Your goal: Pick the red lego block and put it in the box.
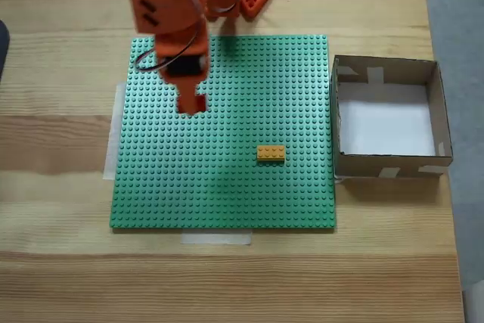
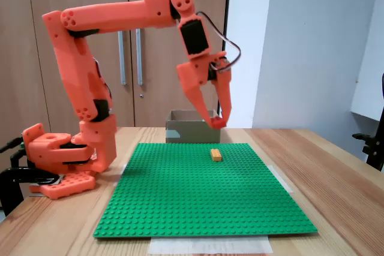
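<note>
My orange gripper (image 1: 193,104) hangs above the left half of the green baseplate (image 1: 227,187), with its fingers closed around the small red lego block (image 1: 200,102). In the side fixed view the gripper (image 2: 217,124) points down and grips the red lego block (image 2: 216,123) at its tips, well above the baseplate (image 2: 198,202). The brown cardboard box (image 1: 386,66), white inside, sits just off the plate's right edge. From the side, the box (image 2: 183,131) stands behind the plate.
An orange-yellow brick (image 1: 271,153) lies on the plate between the gripper and the box; it also appears in the side view (image 2: 216,154). The arm's base (image 2: 60,160) stands at the plate's far side. Wooden table (image 1: 227,277) surrounds the plate.
</note>
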`<action>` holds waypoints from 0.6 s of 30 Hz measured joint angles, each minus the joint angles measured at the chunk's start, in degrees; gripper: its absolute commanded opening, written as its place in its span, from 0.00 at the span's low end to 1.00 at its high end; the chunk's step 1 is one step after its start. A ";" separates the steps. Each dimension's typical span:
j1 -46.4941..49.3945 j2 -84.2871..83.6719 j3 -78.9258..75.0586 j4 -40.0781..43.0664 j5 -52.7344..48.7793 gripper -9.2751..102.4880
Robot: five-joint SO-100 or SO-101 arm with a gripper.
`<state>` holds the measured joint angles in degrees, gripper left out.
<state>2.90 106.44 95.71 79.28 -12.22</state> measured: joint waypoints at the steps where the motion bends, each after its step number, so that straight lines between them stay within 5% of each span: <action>1: -1.58 0.62 -0.35 0.79 0.53 0.08; 18: -27.16 3.87 -8.96 5.62 10.90 0.08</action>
<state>-24.26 110.30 86.75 84.90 -1.32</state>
